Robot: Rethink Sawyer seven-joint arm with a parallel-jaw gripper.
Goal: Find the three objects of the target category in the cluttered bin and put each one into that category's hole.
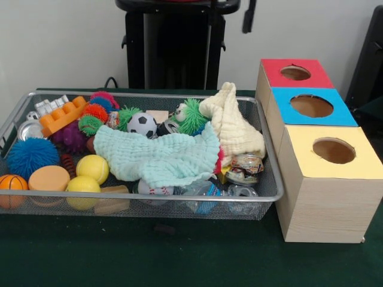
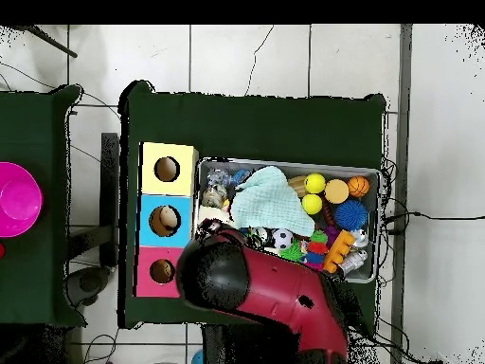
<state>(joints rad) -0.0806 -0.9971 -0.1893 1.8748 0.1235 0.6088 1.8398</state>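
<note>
The wire mesh bin (image 1: 167, 95) stands on the green table, full of clutter. In it are a mint cloth (image 1: 158, 155), a cream cloth (image 1: 236, 128), a soccer ball (image 1: 142, 124), two yellow balls (image 1: 93, 167), a small basketball (image 1: 12, 182), a blue spiky ball (image 1: 31, 155), an orange brick (image 1: 63, 115) and crushed cans (image 1: 245, 167). Beside it stand three wood-grain boxes with holes: red (image 1: 293, 73), blue (image 1: 311, 106) and yellow (image 1: 332, 149). In the overhead view the red arm (image 2: 275, 289) covers the bin's (image 2: 284, 162) corner nearest the base. A black part of the gripper (image 1: 248, 18) hangs at the top edge.
The black pedestal (image 1: 173, 42) stands behind the bin. In the overhead view a pink bowl (image 2: 17, 197) sits on a second table at the left. Green tabletop lies in front of the bin and boxes.
</note>
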